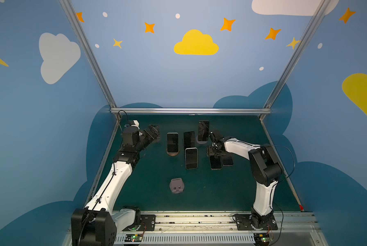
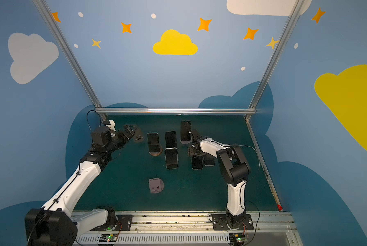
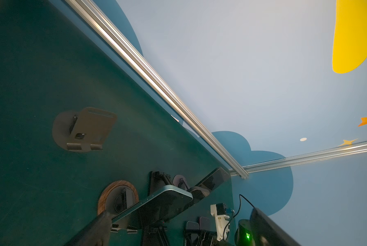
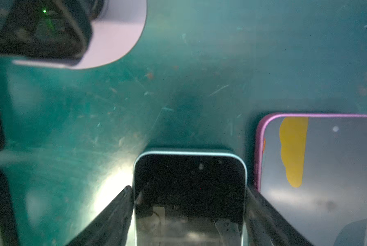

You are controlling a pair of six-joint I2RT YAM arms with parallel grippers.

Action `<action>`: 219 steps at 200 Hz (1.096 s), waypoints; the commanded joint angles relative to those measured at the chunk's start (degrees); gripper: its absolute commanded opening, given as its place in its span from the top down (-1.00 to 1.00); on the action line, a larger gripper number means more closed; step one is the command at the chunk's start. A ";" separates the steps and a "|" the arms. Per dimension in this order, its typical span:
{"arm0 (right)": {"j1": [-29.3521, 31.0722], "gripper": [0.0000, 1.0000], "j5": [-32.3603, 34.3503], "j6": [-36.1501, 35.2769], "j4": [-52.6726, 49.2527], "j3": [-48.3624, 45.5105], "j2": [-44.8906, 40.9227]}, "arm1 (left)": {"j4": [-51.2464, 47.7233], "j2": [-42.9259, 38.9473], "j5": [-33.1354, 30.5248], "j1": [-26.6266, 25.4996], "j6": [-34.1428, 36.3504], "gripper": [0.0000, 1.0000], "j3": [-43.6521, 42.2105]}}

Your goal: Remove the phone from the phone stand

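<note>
I see my right tool (image 4: 189, 189) flanking the long edges of the stiff, slick blue-rimmed phone (image 4: 190, 170), grip unclear; left tool (image 1: 154, 130) spread wide.

No legible text, label or number anywhere.

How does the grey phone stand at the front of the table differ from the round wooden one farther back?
The grey phone stand is empty, while the wooden stand props up a dark-screened phone. The grey phone stand has a pale grey base; the wooden stand has a brown one. The grey phone stand sits alone near the front; the wooden stand sits farther back among other phones. Both have rounded bases and rest on the green table.
</note>
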 commanded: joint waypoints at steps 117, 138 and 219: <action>2.10 -0.70 0.32 1.41 -4.83 -12.87 -40.37 | -20.79 -13.85 -24.64 -15.82 10.59 -0.99 3.25; 2.14 -0.72 -3.09 -2.16 5.90 -23.45 -49.49 | -30.81 -19.17 -31.25 -22.69 9.83 -0.99 1.87; 2.01 -0.77 -3.17 -1.65 9.77 -28.42 -55.95 | -38.88 -18.21 -41.83 -53.62 -7.13 -0.99 -6.88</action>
